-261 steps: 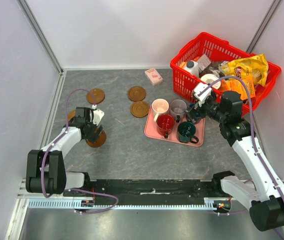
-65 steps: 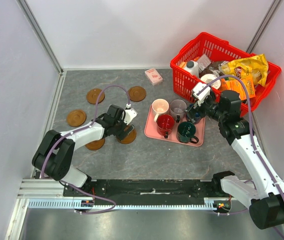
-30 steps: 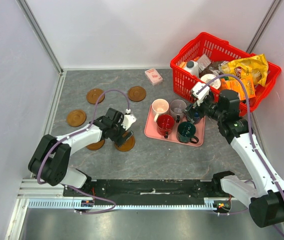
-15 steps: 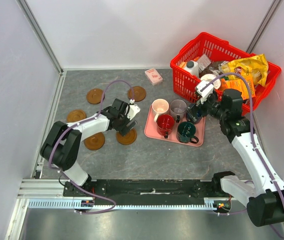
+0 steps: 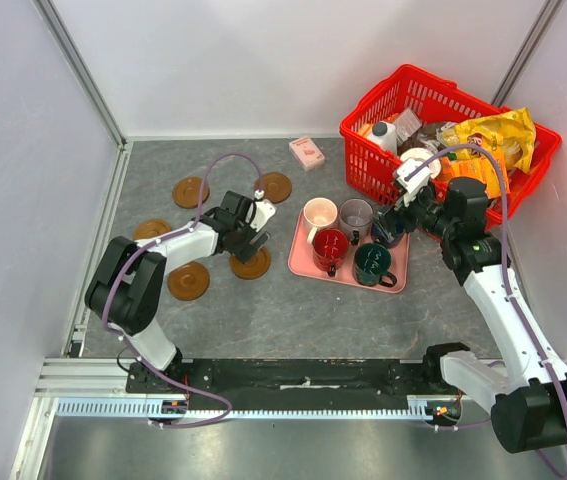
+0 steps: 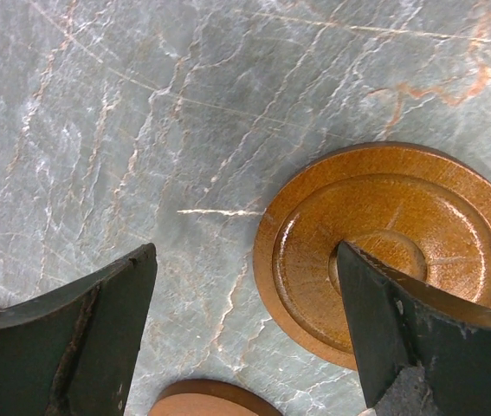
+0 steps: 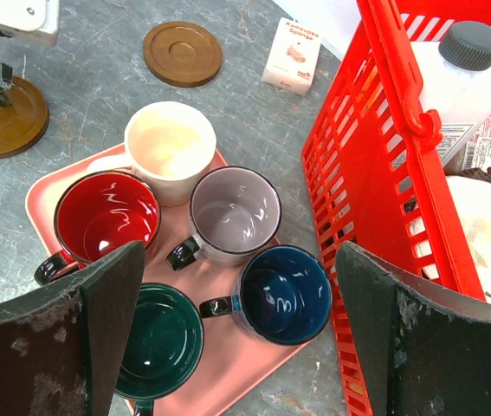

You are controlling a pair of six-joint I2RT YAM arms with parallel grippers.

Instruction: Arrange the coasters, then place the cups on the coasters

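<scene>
Several brown coasters lie on the grey table: one (image 5: pixel 190 191) at the far left, one (image 5: pixel 274 186) by the tray, one (image 5: pixel 147 229) partly behind the left arm, one (image 5: pixel 188 280) nearer, one (image 5: pixel 250 263) beside the tray. My left gripper (image 5: pixel 244 238) is open just above that last coaster (image 6: pixel 384 251), with one finger (image 6: pixel 401 347) over its centre. The cups stand on the pink tray (image 7: pixel 228 368): cream (image 7: pixel 170 147), grey (image 7: pixel 235 212), red (image 7: pixel 106 221), green (image 7: pixel 158 342), navy (image 7: pixel 284 295). My right gripper (image 7: pixel 241 338) hangs open above them, holding nothing.
A red basket (image 5: pixel 433 100) full of packaged goods stands at the far right, close to the tray (image 5: pixel 398 280). A small pink box (image 5: pixel 306 152) lies near the back wall. White walls close in the left, back and right sides.
My left gripper has moved toward the back of the table, staying open. The coaster beside it now lies a little farther from the near edge. The right arm has barely shifted.
</scene>
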